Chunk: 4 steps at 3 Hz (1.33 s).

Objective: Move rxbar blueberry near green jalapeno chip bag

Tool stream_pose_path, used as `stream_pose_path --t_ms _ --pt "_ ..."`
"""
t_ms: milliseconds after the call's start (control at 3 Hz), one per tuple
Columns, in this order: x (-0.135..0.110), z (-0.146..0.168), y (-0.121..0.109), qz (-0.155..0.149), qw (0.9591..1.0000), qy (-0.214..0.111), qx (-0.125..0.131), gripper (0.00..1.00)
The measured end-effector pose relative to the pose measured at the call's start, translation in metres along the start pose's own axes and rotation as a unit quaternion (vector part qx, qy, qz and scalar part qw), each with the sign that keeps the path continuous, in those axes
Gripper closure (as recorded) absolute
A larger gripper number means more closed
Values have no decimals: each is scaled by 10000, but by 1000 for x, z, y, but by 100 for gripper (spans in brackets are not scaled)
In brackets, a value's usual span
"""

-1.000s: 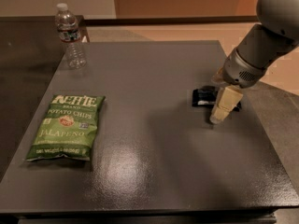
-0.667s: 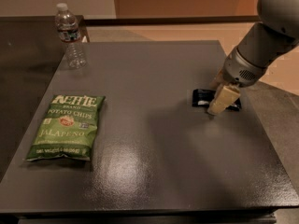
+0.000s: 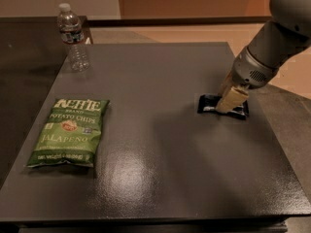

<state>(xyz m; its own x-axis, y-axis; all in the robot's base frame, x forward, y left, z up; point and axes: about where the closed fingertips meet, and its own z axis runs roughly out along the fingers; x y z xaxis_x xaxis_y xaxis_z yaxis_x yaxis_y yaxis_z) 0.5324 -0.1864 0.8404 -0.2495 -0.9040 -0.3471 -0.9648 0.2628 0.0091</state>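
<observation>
The rxbar blueberry [image 3: 209,104] lies flat on the dark table [image 3: 160,81] at the right, a small dark wrapper partly hidden under my gripper. My gripper [image 3: 228,101] hangs from the arm at the upper right, its pale fingertip low over the bar's middle. The green jalapeno chip bag [image 3: 68,132] lies flat at the table's left front, far from the bar.
A clear plastic water bottle [image 3: 73,37] stands upright at the table's back left corner. The table's right edge runs close beside the bar. A tan floor shows beyond the far edge.
My gripper has moved only slightly over the bar. The bar has shifted slightly, and the chip bag lies where it was.
</observation>
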Motion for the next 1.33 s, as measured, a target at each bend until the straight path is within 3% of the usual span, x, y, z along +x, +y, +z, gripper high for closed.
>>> stream_pose_path --t_ms 333,667,1333 --pt "-5 -3 3 -12 10000 -67 0 100" --pt "-19 -6 8 -93 9998 -169 -29 100" --pt "-86 -17 24 -441 9972 -594 -128 100"
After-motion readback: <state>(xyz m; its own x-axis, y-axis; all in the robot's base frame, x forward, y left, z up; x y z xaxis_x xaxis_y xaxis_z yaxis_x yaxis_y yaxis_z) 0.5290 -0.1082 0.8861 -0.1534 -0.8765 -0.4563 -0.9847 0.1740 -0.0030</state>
